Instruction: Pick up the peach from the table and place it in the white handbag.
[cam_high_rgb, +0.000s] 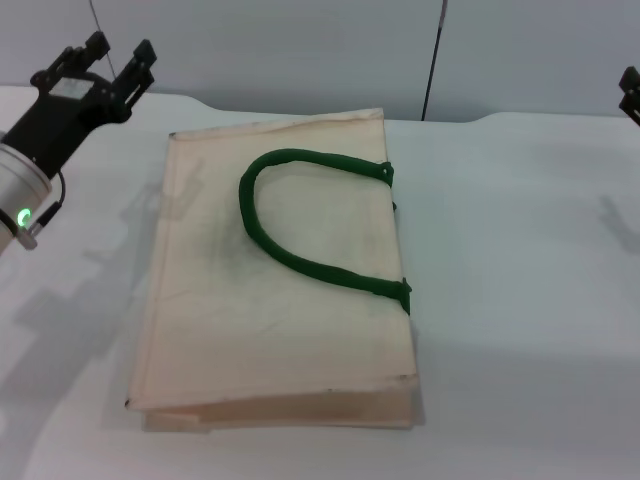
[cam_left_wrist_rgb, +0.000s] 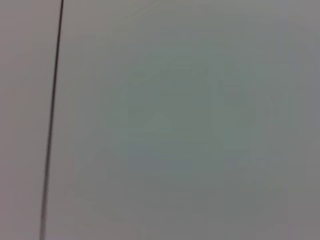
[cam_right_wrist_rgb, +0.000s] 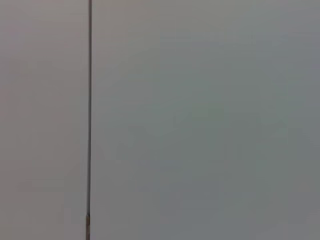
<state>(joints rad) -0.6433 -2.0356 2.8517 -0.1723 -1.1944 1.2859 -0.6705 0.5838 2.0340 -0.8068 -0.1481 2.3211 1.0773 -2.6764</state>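
The white handbag (cam_high_rgb: 275, 270) lies flat in the middle of the table (cam_high_rgb: 520, 300), its dark green rope handle (cam_high_rgb: 300, 215) looped on top. The peach is out of view in every frame. My left gripper (cam_high_rgb: 118, 58) is raised at the far left, above the table's back edge and left of the bag; its fingers stand apart and hold nothing. My right gripper (cam_high_rgb: 630, 95) shows only as a dark part at the far right edge, well away from the bag. Both wrist views show only a plain grey wall with a thin dark line.
A thin dark vertical line (cam_high_rgb: 432, 70) runs down the grey wall behind the table. Bare white tabletop lies to the right of the bag and in a narrower strip to its left.
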